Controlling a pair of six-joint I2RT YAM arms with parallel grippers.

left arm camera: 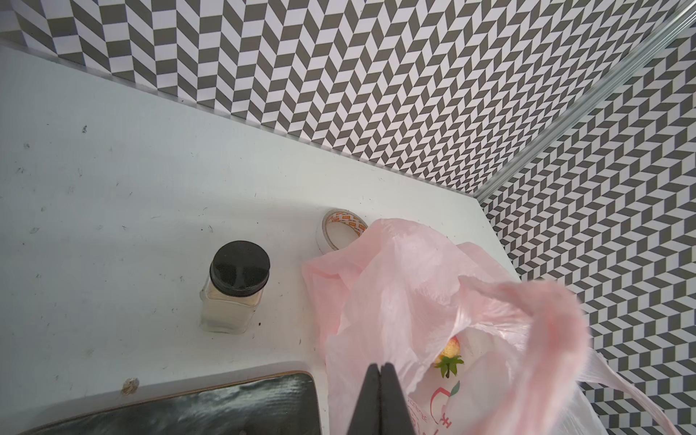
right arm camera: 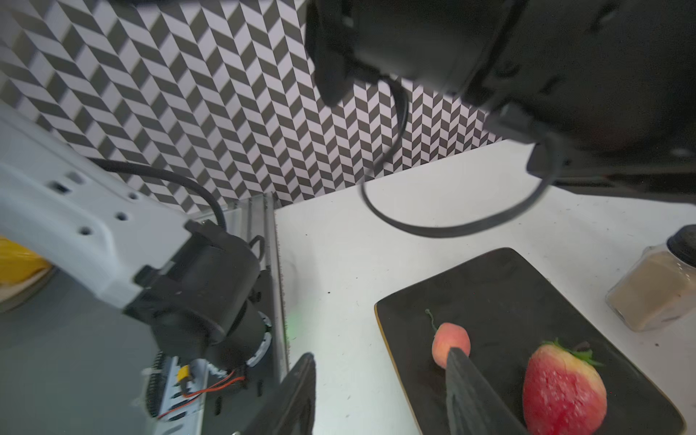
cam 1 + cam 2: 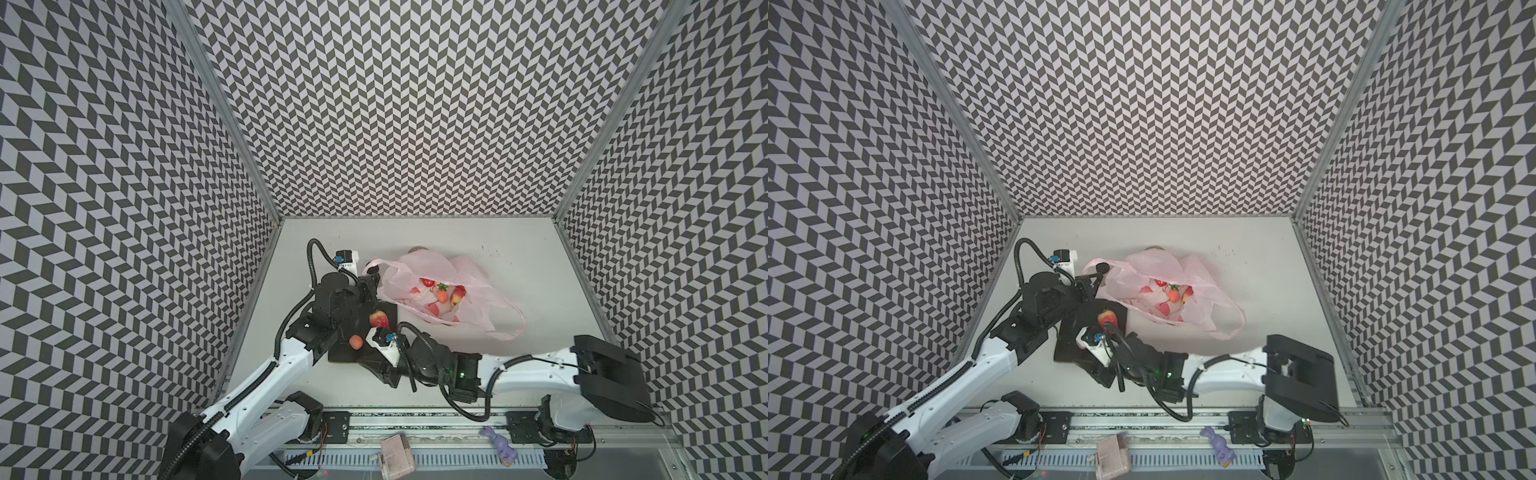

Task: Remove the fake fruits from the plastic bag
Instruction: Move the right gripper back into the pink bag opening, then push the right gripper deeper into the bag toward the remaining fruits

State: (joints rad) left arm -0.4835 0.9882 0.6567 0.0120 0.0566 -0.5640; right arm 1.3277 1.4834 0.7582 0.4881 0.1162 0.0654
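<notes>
Right wrist view: we are seeing right hand (image 2: 380, 363) released beside peach (image 2: 450, 341) on black tray (image 2: 508, 293); left hand (image 1: 380, 371) sitting clenched against plastic bag (image 1: 395, 286).

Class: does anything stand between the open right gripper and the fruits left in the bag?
In a straight line, yes: the strawberry on the tray and the bag's near wall lie between the right gripper and those fruits. From above, nothing visible: the mouth gapes, held by the left gripper.
</notes>
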